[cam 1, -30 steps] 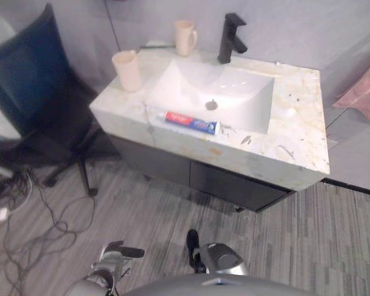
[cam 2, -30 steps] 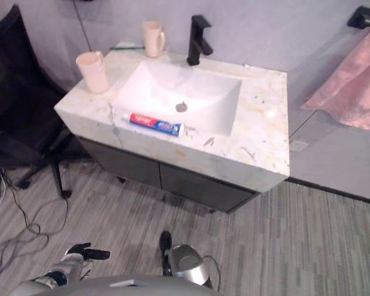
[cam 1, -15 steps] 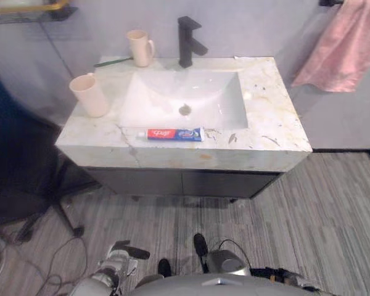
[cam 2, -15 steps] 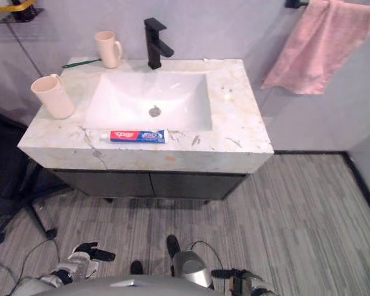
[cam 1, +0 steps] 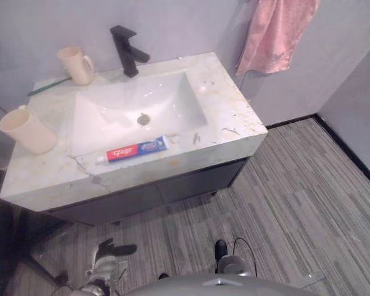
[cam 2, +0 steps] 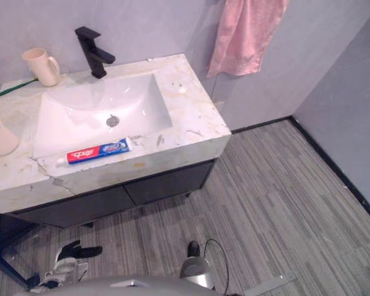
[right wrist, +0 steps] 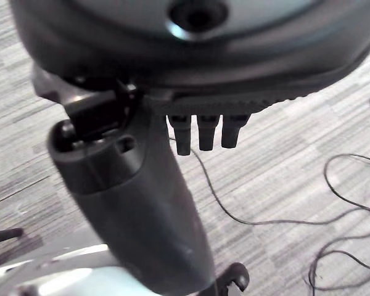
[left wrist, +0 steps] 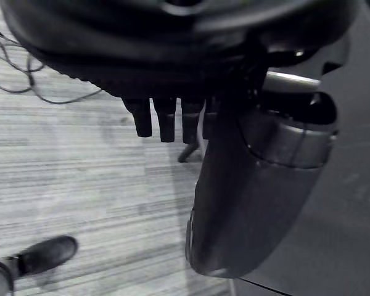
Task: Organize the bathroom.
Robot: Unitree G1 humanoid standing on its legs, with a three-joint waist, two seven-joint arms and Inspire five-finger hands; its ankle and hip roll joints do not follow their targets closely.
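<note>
Since half a second ago the whole head view has swung to the right: the marble vanity table (cam 1: 234,132) now sits in the upper left of the frame and looks tilted, and a wide stretch of grey striped floor (cam 1: 308,203) fills the right side; this is the camera turning, and the things on the table have kept their places among themselves. The pink towel (cam 1: 274,31) now hangs at the top centre, against the wall just right of the table. A red and blue toothpaste tube (cam 1: 132,149) lies flat on the front edge of the table, just in front of the white sink basin (cam 1: 172,102). A cream cup (cam 1: 26,129) stands at the left edge, a cream mug (cam 1: 76,63) in the far left corner beside the black faucet (cam 1: 126,49), and a green toothbrush (cam 1: 48,87) lies next to the mug. The left hand (cam 1: 108,258) hangs low at the bottom left, over the floor, its fingers straight and relaxed, grasping nothing. In the right wrist view the right hand (right wrist: 200,132) points down at the floor, fingers straight and released, empty.
</note>
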